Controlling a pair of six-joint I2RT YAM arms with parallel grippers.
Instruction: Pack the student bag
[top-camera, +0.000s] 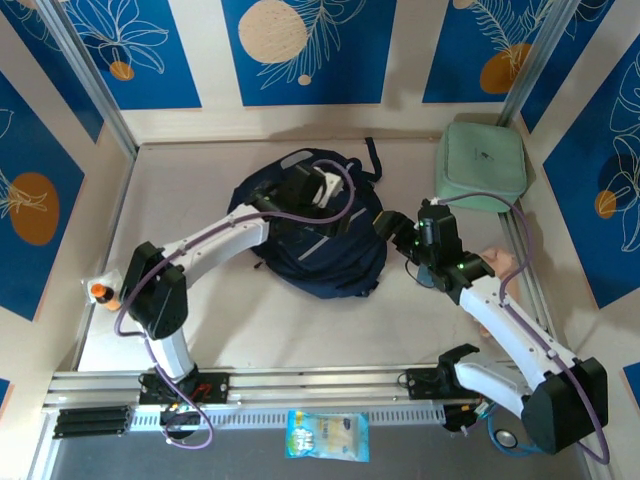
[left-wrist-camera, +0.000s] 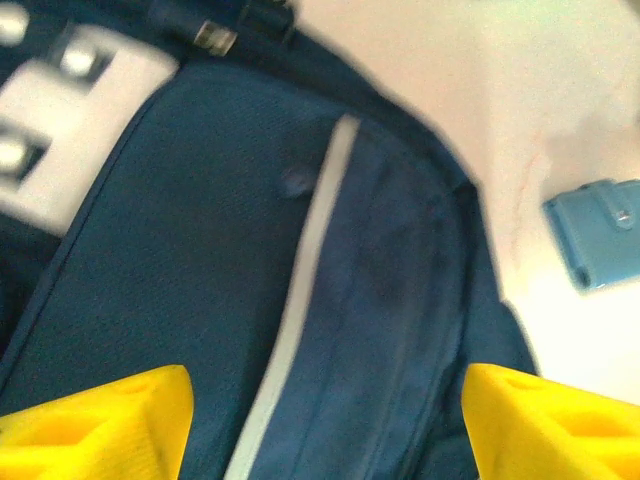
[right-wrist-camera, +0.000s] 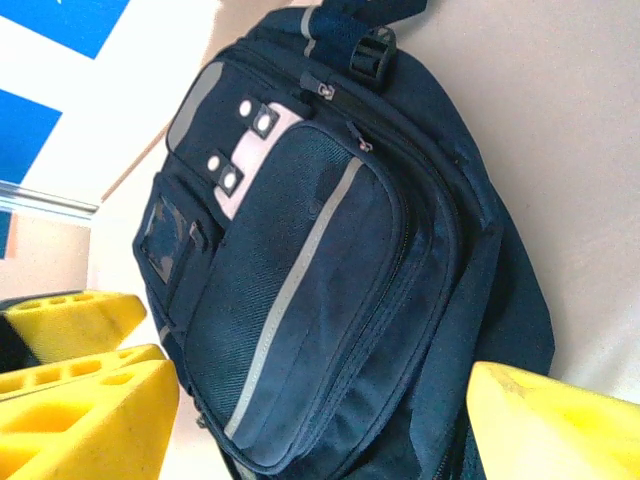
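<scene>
Both gape, empty: left pincer (left-wrist-camera: 325, 425), right pincer (right-wrist-camera: 320, 412).

Left tool (left-wrist-camera: 325, 425) spread — over student bag (left-wrist-camera: 200, 250).

My left arm (top-camera: 215, 240) hid the upper middle of the student bag (top-camera: 330, 265) from above. At my left wrist the bag was blurred; a pale blue object (left-wrist-camera: 598, 232), cut by the right edge, could not be identified. At my right wrist the bottom edge cropped the bag.
</scene>
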